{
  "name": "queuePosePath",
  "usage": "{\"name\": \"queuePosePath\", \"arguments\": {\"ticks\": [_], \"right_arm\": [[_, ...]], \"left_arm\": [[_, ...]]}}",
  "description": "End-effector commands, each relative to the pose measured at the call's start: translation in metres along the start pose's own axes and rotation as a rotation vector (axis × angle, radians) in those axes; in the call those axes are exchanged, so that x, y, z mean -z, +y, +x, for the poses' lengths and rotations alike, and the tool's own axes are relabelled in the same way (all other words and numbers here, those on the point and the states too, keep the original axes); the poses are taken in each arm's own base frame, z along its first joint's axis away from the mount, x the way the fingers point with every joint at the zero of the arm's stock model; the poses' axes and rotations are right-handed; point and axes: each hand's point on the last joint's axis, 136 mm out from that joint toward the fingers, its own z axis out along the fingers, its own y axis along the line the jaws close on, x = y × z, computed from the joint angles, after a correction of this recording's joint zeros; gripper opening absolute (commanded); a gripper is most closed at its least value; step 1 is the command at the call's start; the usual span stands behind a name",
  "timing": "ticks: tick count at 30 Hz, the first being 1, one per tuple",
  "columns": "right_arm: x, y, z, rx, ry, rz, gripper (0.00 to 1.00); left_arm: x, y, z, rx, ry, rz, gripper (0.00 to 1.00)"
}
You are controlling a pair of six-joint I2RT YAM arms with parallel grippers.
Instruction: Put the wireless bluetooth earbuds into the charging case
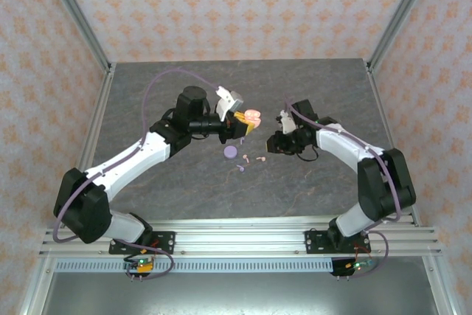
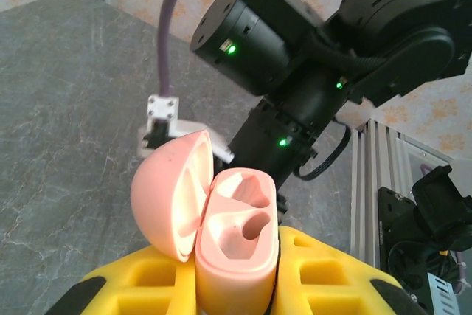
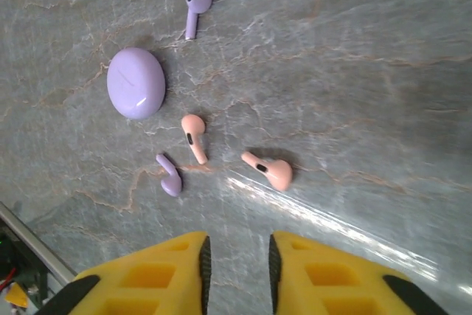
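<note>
Currently the pink charging case is clamped between the yellow fingers of the left hand and held up off the surface. Its lid is swung fully open to one side and the two wells are turned upward; nothing is seen seated in them. Judged reason: the case is presented as a fixture so that it can be loaded from above by the other arm, with the lid out of the insertion path.

The right hand is pointed down at the surface, its fingers set to a narrow gap with nothing between them. That gap looks matched to a thin stem rather than to a case.

All four earbuds are lying loose on the surface below it. The pink earbuds are just beside each other, nearest the right hand. One lavender earbud is just beside them; the other lavender earbud is past the closed lavender case.

Task is judged at its start: nothing inserted yet. A pink one is likely to be taken first, since it matches the open case. Risks noted: the buds are tiny and lie flat, so a pinch could slip or roll them, and the stem must be lined up with its well before release. The lavender case would have to be opened later.
</note>
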Motion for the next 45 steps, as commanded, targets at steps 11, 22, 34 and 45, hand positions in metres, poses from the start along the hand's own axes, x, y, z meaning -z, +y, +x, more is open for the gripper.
{"name": "queuePosePath", "arguments": {"ticks": [11,22,34,45], "right_arm": [[-0.046,0.008,0.009,-0.039,0.080,-0.075,0.21],[-0.056,0.000,0.027,-0.035,0.163,-0.043,0.21],[-0.051,-0.026,0.022,-0.015,0.143,0.135,0.21],[-0.050,-0.024,0.003,-0.016,0.080,0.150,0.21]], "left_arm": [[0.012,-0.008,-0.003,-0.024,-0.011,-0.027,0.19],[0.011,-0.005,-0.001,-0.021,-0.002,-0.036,0.19],[0.009,-0.003,0.000,-0.017,0.006,-0.040,0.19],[0.007,-0.001,0.003,-0.015,0.015,-0.042,0.19]]}}
